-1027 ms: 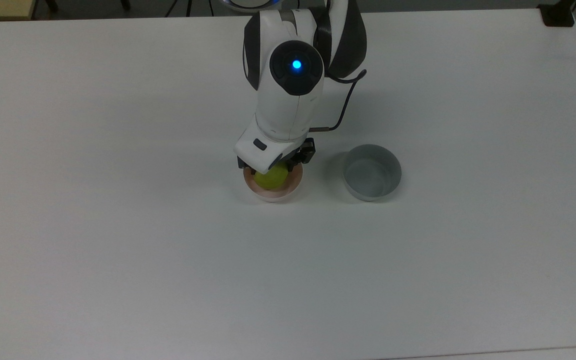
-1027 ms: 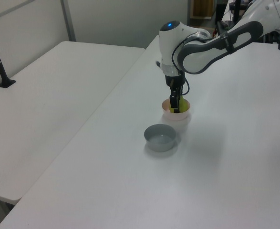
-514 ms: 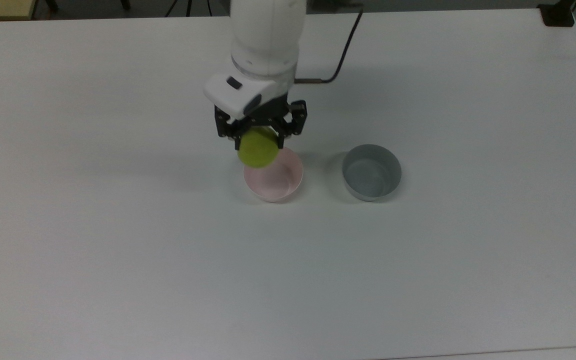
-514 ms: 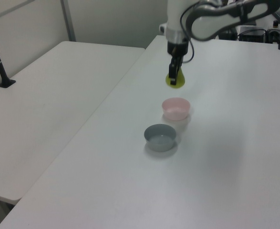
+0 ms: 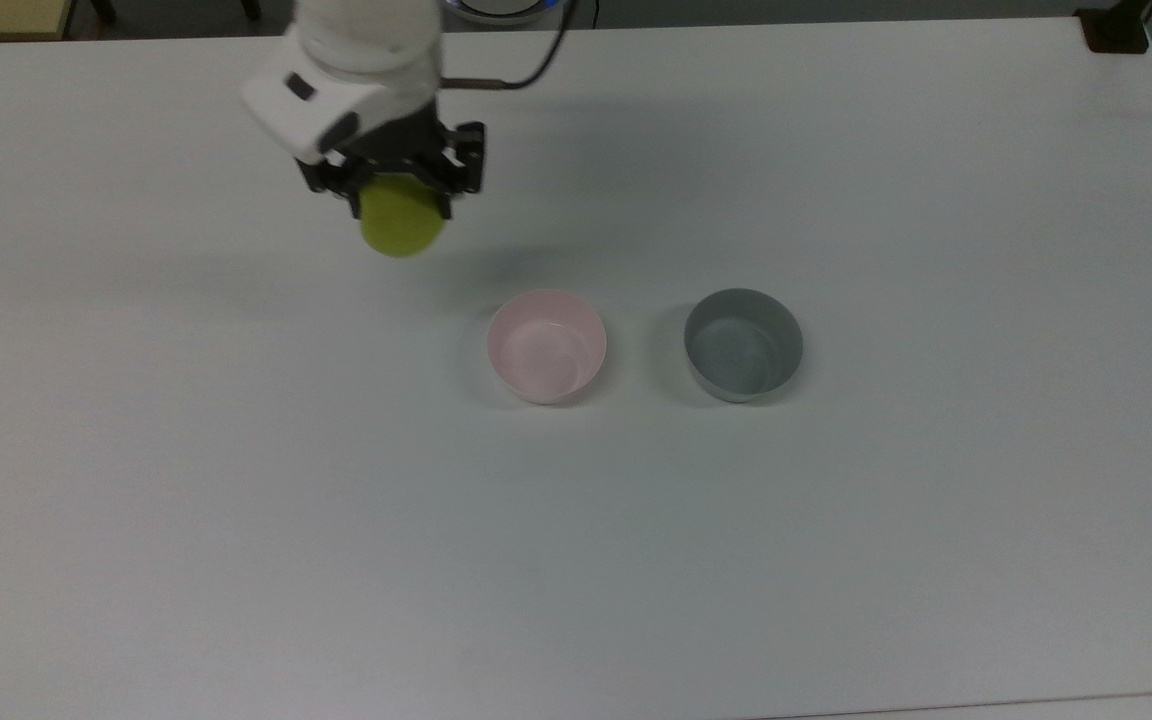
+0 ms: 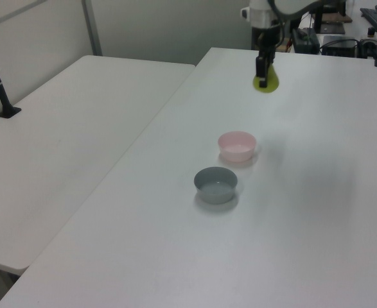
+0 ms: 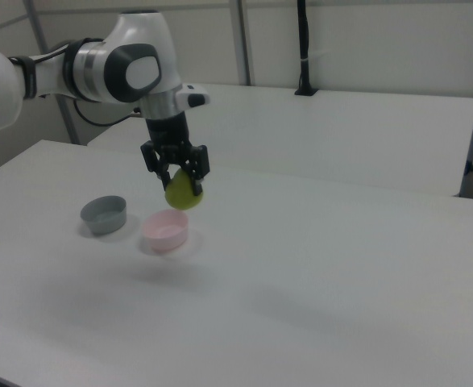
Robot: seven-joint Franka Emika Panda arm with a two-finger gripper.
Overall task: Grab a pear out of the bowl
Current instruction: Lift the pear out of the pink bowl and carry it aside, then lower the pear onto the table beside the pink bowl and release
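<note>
One pear (image 5: 401,228), and it's hanging in the gripper (image 5: 398,200), pinched by its sides w/ only the bottom of the fruit below the fingers, high over the table (image 5: 236,500) and well off to the top view's upper left of the pink bowl (image 5: 546,346), which sits empty beside the grey bowl (image 5: 743,344). Risk imo: smooth round skin, small contact, so a jerk or fast swing could let it slip and roll.

You have a plain white surface (image 5: 236,500) with two things on it: the pink bowl (image 5: 546,346) and a grey bowl (image 5: 743,344), side by side but apart. In the top view, both sit below and to the right of the gripper (image 5: 394,195), the pink one nearer it.
</note>
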